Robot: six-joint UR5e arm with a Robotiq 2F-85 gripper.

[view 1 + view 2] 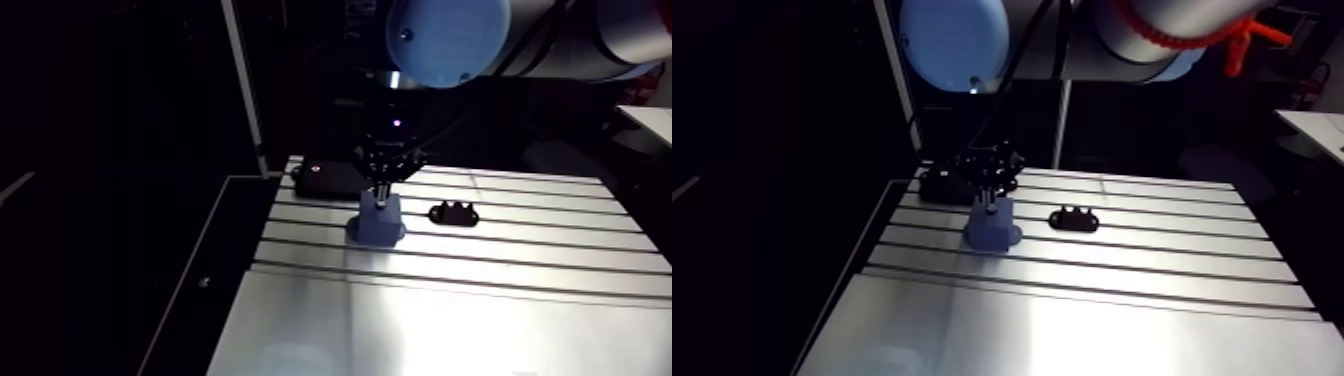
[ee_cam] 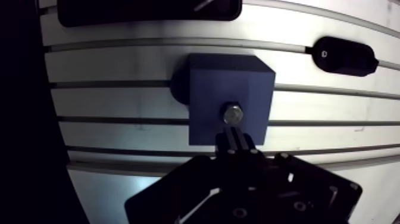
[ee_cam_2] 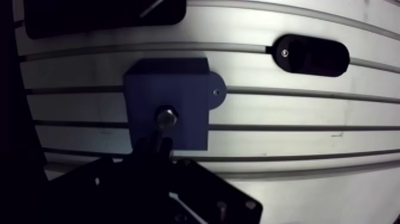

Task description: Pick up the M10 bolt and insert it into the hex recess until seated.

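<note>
M10 bolt (image 2: 233,113) stands in the top face of the blue block (image 2: 214,83), hex head showing; the recess is hidden under it, so seating depth is unclear. Gripper (image 2: 235,140) sits just beside the bolt, but whether it is open or clamped cannot be told. Judgement: push straight down, no tilt, until the head bottoms out. Slotted aluminium table (image 2: 131,65) lies flat under the block. Black oblong part (image 2: 345,56) and black box (image 2: 149,9) lie well apart from the block, so there is room enough.
</note>
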